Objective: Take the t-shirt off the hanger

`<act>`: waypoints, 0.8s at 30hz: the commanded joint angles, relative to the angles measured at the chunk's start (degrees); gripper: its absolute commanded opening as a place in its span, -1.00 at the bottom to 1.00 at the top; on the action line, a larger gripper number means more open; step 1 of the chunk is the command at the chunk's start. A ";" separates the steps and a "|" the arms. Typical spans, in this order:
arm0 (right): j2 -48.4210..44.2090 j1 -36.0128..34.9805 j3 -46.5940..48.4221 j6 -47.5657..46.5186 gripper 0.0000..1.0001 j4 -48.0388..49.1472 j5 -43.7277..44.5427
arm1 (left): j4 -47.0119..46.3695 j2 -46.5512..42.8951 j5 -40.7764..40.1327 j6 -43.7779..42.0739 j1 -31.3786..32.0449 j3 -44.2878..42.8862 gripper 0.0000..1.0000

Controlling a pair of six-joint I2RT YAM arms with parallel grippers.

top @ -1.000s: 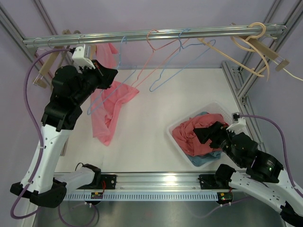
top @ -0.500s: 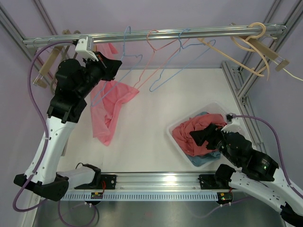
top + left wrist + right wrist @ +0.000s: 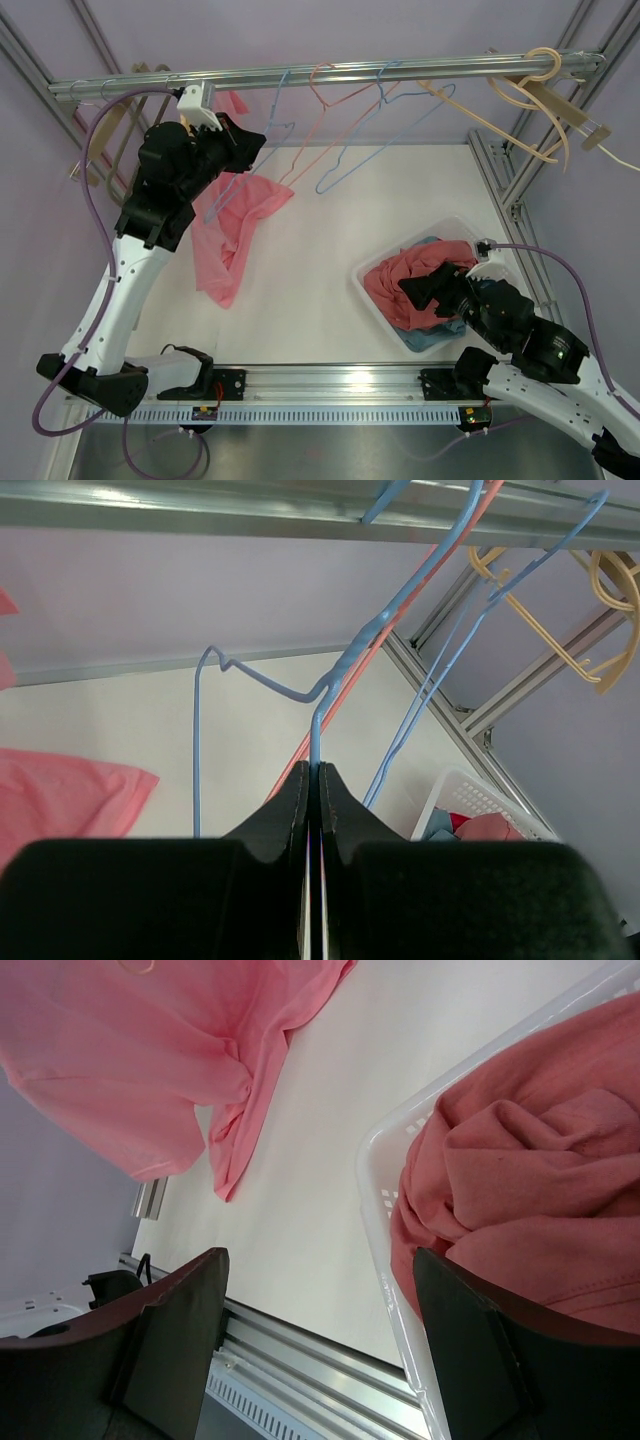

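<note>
From above, the rail (image 3: 320, 72) crosses the far end of the table (image 3: 320, 250). The left gripper (image 3: 252, 150) is raised just below the rail, at the blue hanger (image 3: 276, 100), whose hook reaches up to the rail. The t-shirt (image 3: 235, 225) hangs from the rail over the table's left side, behind that gripper and the hanger's lower wire. A pink hanger (image 3: 322, 125) and a second blue hanger (image 3: 372, 140) hang beside it, and tan hangers (image 3: 540, 90) hang at the rail's right end. At the near right stands a white bin (image 3: 368, 290) of clothes (image 3: 395, 285), with the right gripper (image 3: 418, 290) over them.

In the left wrist view, the left gripper (image 3: 315, 775) is clenched on the hanger (image 3: 262, 682), its fingers (image 3: 290, 800) pinching the wire just under the twisted neck. The wire shows bare. The t-shirt (image 3: 60, 790) hangs above the table at the far left, apart from it. The pink hanger (image 3: 400, 610) and second blue hanger (image 3: 450, 650) slant up to the rail (image 3: 200, 505). The bin (image 3: 470, 800) shows at the lower right, with the tan hangers (image 3: 530, 590) above it.

In the right wrist view, the right gripper (image 3: 318, 1290) is released, its fingers (image 3: 170, 1340) spread wide and holding nothing. It straddles the bin (image 3: 385, 1250) rim. The clothes (image 3: 520, 1180) are heaped inside, and the t-shirt (image 3: 130, 1050) hangs over the table (image 3: 330, 1140), well apart from the bin
</note>
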State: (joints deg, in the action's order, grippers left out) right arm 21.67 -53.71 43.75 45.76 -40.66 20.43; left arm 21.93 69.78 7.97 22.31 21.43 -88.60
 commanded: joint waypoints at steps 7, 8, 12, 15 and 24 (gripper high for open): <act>1.62 0.36 0.02 -1.11 0.64 3.93 -2.67 | -6.28 -2.45 -0.68 -0.16 0.01 0.71 -1.00; 1.71 0.28 0.02 -1.11 0.64 3.84 -2.67 | -6.98 -3.15 -0.06 0.02 -0.07 0.88 -1.00; 1.44 0.36 -0.07 -1.02 0.64 3.84 -2.50 | -9.89 -5.52 0.38 1.33 0.01 1.58 -1.00; 1.71 0.36 0.11 -1.02 0.64 4.28 -2.93 | -11.73 -6.76 -0.14 1.51 0.01 2.90 -1.00; 1.80 0.36 0.20 -0.93 0.64 4.63 -3.64 | -10.07 -1.75 -1.29 1.34 -0.07 -0.26 -1.00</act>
State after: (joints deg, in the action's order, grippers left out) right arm 23.68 -53.71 43.66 45.76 -37.63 18.31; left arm 14.90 66.37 7.68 23.20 21.43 -86.87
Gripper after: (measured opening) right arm 0.821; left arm 0.023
